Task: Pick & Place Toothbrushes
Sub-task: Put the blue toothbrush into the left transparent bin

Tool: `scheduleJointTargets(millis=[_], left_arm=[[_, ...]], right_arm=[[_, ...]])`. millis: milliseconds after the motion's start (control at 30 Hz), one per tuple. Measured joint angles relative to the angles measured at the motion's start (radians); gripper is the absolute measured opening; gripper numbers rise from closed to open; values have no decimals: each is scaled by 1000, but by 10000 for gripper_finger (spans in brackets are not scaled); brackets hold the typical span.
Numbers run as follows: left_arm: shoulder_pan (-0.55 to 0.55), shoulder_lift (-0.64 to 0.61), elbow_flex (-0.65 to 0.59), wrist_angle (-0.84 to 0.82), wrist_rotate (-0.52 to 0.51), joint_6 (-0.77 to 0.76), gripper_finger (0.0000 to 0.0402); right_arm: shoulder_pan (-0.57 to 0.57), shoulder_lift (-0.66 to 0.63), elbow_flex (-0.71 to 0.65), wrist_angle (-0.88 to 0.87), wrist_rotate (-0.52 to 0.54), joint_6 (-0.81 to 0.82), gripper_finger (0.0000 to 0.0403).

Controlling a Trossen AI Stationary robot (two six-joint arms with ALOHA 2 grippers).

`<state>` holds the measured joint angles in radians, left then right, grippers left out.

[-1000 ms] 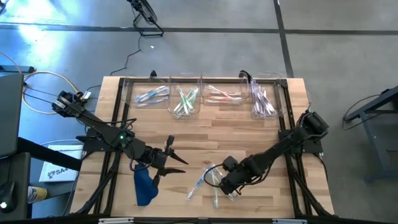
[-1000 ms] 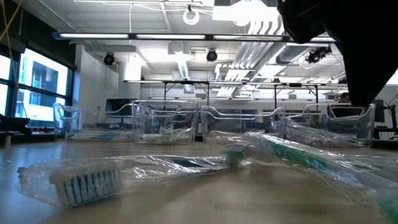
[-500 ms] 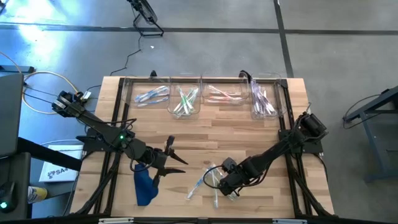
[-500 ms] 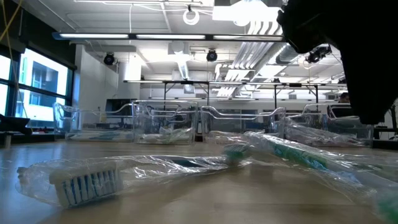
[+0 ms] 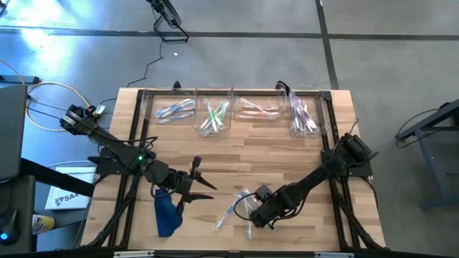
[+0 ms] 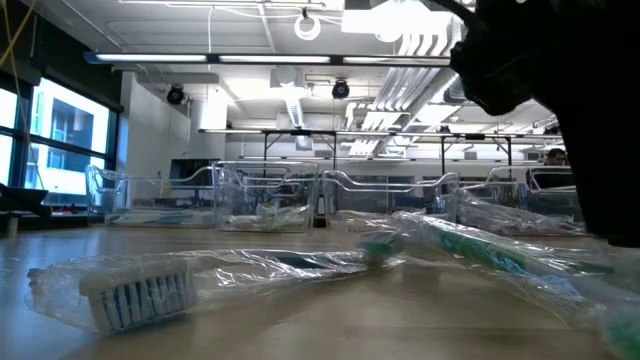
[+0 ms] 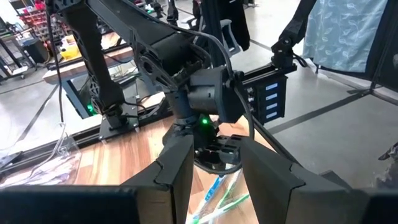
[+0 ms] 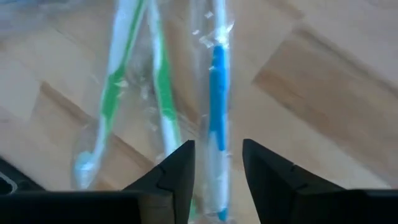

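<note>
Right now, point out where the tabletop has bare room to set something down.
Bare wood runs across the table's middle, between the row of bins and both arms. The back left corner is also free. Crowded: the front, where loose toothbrushes lie under the right hand, and the blue cloth beside the left hand.

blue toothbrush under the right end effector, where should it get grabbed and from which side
Probably mid-handle, straight down from above. In the right wrist view the wrapped blue toothbrush lies flat on the wooden table, its length running between the open right end effector fingers, so they would close across its narrow width. A green toothbrush lies close on one side, so stay centred on the blue one.
</note>
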<state>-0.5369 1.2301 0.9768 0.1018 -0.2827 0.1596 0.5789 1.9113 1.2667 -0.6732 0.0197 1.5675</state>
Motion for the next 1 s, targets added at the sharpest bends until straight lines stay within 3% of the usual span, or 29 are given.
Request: scheduleJointTargets(millis=[567, 1000], left_arm=[[0, 0, 0, 2, -43, 19, 129], [0, 0, 0, 2, -44, 19, 129]], right_arm=[[31, 57, 2, 38, -19, 86, 114], [21, 59, 5, -50, 0, 74, 23]])
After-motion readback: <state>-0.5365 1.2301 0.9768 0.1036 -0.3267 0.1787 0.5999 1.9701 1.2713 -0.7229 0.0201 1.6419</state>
